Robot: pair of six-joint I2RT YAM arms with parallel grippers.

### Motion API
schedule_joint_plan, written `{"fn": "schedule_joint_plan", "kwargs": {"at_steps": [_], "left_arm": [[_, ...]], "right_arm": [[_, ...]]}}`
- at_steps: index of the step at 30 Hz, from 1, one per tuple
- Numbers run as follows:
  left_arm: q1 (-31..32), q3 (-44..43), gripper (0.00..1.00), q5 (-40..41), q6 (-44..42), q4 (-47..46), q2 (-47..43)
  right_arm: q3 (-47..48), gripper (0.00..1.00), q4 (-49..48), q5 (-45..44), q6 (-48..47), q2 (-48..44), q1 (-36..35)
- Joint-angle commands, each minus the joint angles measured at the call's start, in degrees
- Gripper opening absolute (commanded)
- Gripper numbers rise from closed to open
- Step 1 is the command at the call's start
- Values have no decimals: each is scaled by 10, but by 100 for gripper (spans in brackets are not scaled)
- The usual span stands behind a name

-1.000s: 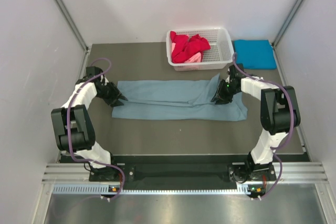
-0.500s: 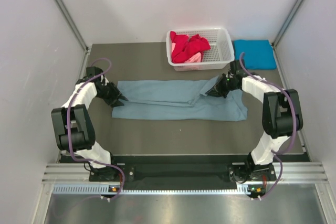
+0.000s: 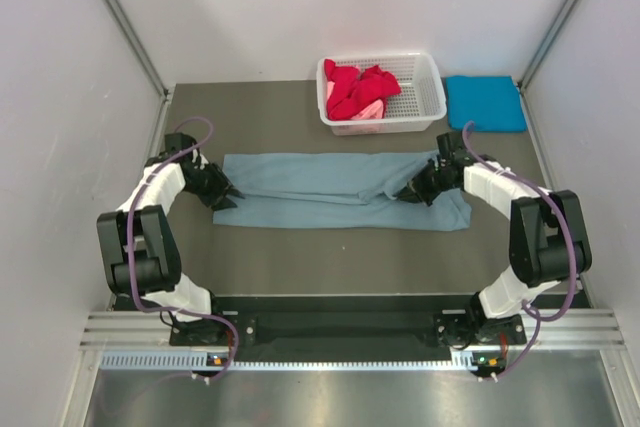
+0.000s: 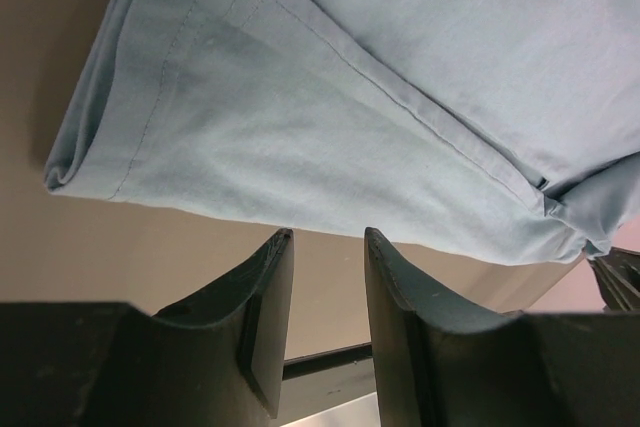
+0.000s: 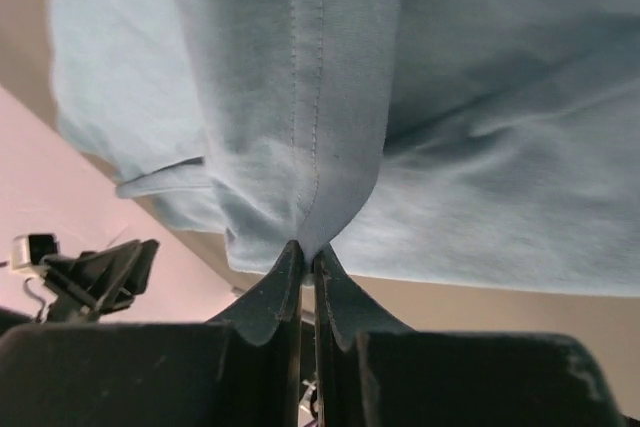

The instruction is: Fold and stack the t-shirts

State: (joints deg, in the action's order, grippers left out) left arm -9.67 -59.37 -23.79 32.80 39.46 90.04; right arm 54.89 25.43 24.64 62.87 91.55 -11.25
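Across the middle of the table (image 3: 350,252), the grey-blue shirt (image 3: 330,192) lies flat in a long folded band. Behind it, the white basket (image 3: 433,97) holds red and pink shirts (image 3: 358,89). A folded turquoise shirt (image 3: 485,104) lies just right of the basket. The right gripper (image 5: 307,252) is clamped on a fold near the grey-blue shirt's right end. The left gripper (image 4: 328,247) has its jaws parted and empty, just over the left end.

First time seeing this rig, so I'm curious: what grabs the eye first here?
A grey-blue t-shirt lies stretched across the middle. The right gripper is pinched shut on one end's cloth; the left gripper hangs open at the other end. Behind, a white basket holds red shirts, a folded turquoise shirt to its right.
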Motion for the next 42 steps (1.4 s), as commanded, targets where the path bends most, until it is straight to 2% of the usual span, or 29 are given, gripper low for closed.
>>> {"fn": "schedule_joint_plan", "kwargs": {"at_steps": [1, 5, 7, 8, 10, 12, 14, 17, 21, 26, 28, 34, 40, 42], "left_arm": [[-1, 10, 40, -11, -9, -5, -33], [-1, 20, 40, -8, -10, -3, -42], [-1, 22, 40, -11, -9, -3, -44], [-1, 22, 40, -11, -9, -1, -44], [-1, 22, 40, -11, -8, -2, -45], [-1, 19, 40, -12, -8, -1, -44], [-2, 18, 40, -12, -6, -2, -44], [-1, 15, 40, -14, -6, -1, -39], [-1, 10, 40, -15, -7, 2, -34], [-1, -1, 40, -13, -13, 8, -28], [-1, -2, 40, -12, -13, 6, -23], [-1, -12, 40, -15, -12, 4, -8], [-1, -20, 40, -23, -14, 5, 11], [-1, -20, 40, -24, -15, 7, 15]], "right_arm": [[-12, 1, 23, -27, 6, -29, -13], [-8, 2, 52, -51, -24, -31, -18], [-5, 7, 60, -59, -37, -37, -21], [-5, 17, 57, -61, -58, -38, -21], [13, 29, 49, -50, -99, -32, -18], [41, 39, 66, -59, -181, -25, -2], [74, 56, 64, -93, -255, -27, 6], [106, 62, 58, -124, -331, -10, 27], [133, 57, 25, -136, -389, 44, 58], [151, 40, -13, -116, -435, 80, 77], [160, 40, -15, -128, -448, 88, 79], [170, 55, -48, -123, -496, 99, 96], [149, 71, -141, -38, -534, 103, 106], [154, 72, -164, -15, -537, 118, 108]]}}
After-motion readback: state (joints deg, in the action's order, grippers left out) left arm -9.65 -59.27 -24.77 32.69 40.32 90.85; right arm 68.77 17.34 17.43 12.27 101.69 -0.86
